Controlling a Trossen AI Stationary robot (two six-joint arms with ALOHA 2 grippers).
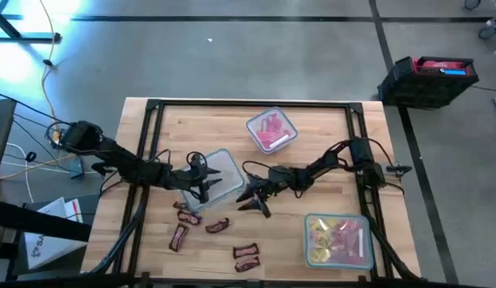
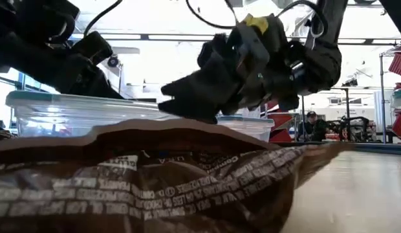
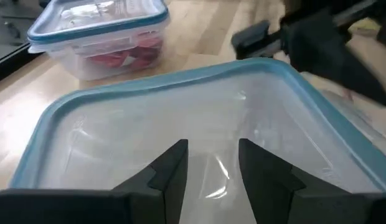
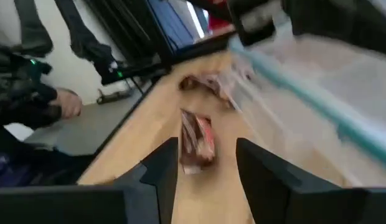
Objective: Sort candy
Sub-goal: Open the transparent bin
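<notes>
My right gripper (image 1: 254,200) hangs open and empty over the worktop (image 1: 312,140), with a brown candy bar (image 4: 198,144) on the wood just ahead between its fingers. My left gripper (image 1: 206,188) is open over the empty clear container (image 1: 212,178), holding nothing. More brown bars (image 1: 246,258) lie near the front edge. Red candy (image 1: 270,132) and yellow candy (image 1: 336,240) sit in other containers. Concrete floor surrounds the worktop.
</notes>
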